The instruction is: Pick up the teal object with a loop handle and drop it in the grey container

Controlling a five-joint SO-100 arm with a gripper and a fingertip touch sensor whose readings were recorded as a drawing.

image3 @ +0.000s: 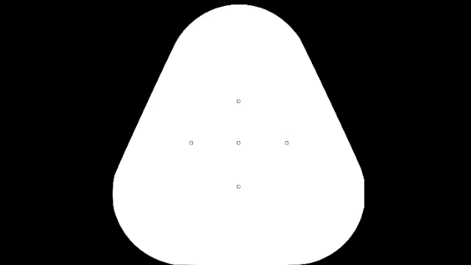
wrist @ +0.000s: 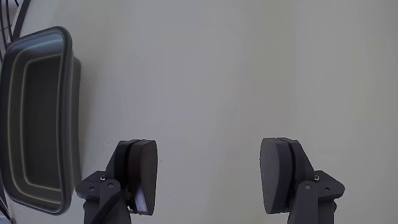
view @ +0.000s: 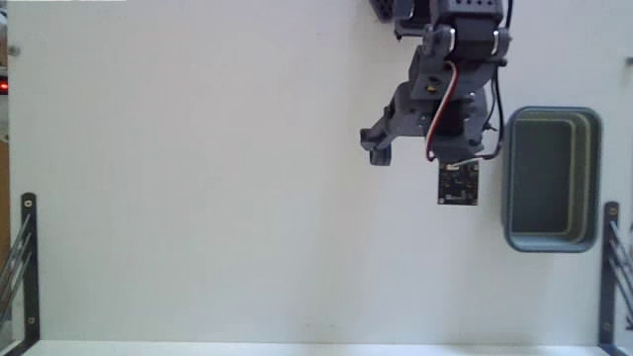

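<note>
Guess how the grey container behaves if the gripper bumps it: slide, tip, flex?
The grey container looks low and wide, so tipping seems unlikely. Empty plastic on the smooth white table, it would probably slide easily. Its thick rim suggests fairly stiff walls.

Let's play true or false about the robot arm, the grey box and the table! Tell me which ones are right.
1. The gripper is open with nothing between its fingers. True.
2. The grey container sits at the left edge of the table in the fixed view. False: it sits at the right edge there.
3. The teal object is lying inside the grey container. False: the container's inside looks empty in both views, and no teal object shows anywhere.
4. The arm reaches in from the top of the fixed view, just left of the container. True.
5. The gripper is touching the container. False: in the wrist view bare table lies between them.
</note>
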